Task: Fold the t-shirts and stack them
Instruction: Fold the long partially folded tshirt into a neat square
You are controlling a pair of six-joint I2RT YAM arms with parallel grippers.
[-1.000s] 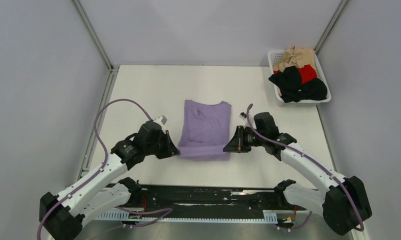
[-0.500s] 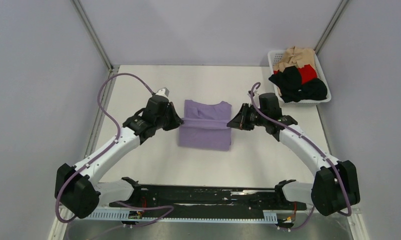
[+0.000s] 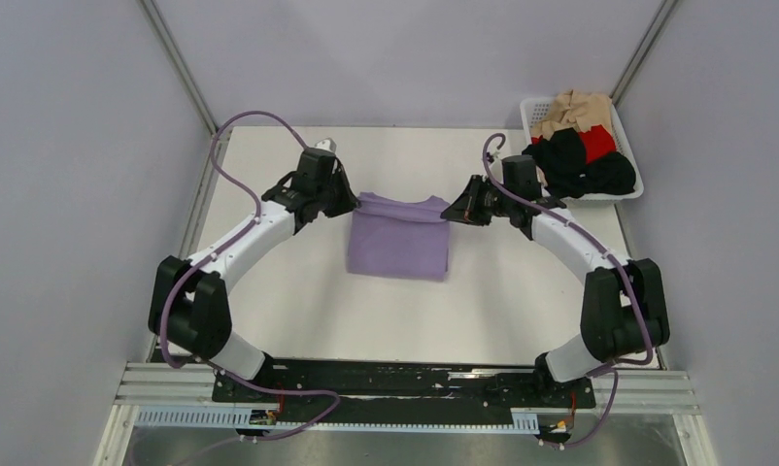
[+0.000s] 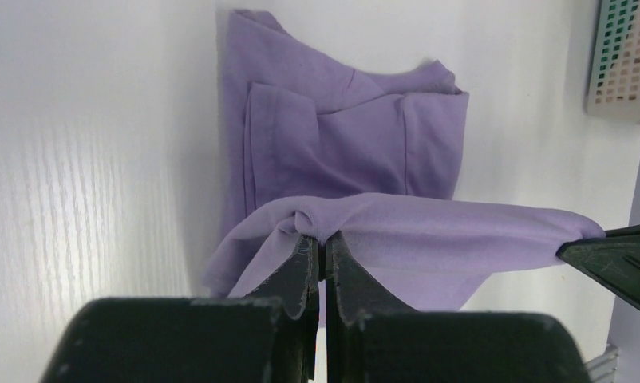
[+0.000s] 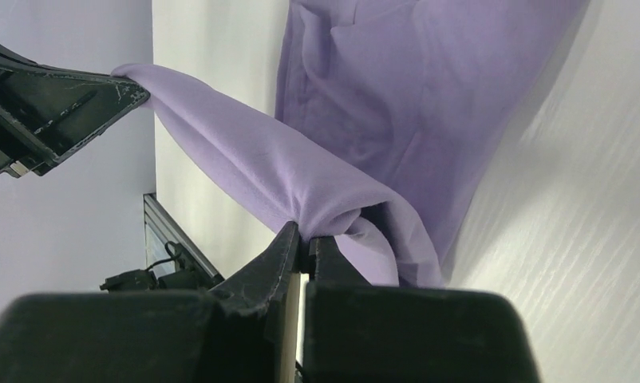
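The left gripper (image 3: pixel 351 205) and right gripper (image 3: pixel 451 214), jaws clenched on the soft lavender-purple cloth t-shirt (image 3: pixel 399 250), have carried its hem from six o'clock towards twelve; the shirt now lies halved. Releasing there should finish this fold.

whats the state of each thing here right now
purple t-shirt, partly folded, one edge lifted and stretched between both grippers
left gripper, shut on one end of that edge
right gripper, shut on the other end
basket, full
pile of t-shirts, black, red and tan, crumpled, unfolded, in the basket
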